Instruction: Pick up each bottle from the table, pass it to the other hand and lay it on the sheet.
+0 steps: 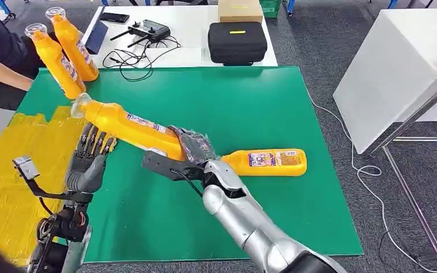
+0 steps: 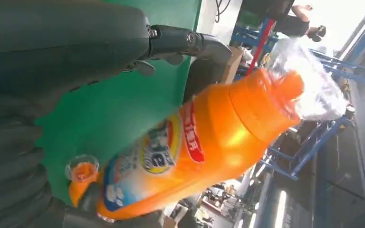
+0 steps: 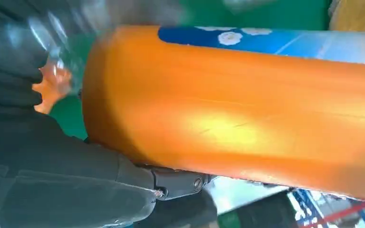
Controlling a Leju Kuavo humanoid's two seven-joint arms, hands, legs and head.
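Head view, table scene. Item one: orange bottle (image 1: 130, 126), clear cap toward the robot's left, tilted and lifted off the green mat (image 1: 250, 102); its base end is gripped by the right hand (image 1: 190, 149), whose fingers wrap around the body. Right wrist view confirms the grip: orange bottle body (image 3: 247, 114) lies across the palm with the thumb (image 3: 176, 183) pressed under it. Item two: left hand (image 1: 91, 156), palm up, fingers spread apart and holding nothing, positioned just below the cap end of the lifted bottle; whether fingertips touch the bottle cannot be told. Left wrist view shows the same bottle (image 2: 195, 142) close ahead of the hand, clear cap (image 2: 309, 80) at its far end. Item three: second orange bottle (image 1: 267, 162), lying on its side on the green mat, just beside the right wrist. Items four and five: two upright bottles (image 1: 62, 54) at the mat's far left corner, leaning, near a person's arm (image 1: 0, 71). Item six: yellow sheet (image 1: 11, 170) on the left side of the table, beside the left arm. Background: black case (image 1: 237, 41), cardboard box (image 1: 239, 9), controller with cables (image 1: 148, 31) on a white table (image 1: 193, 54).
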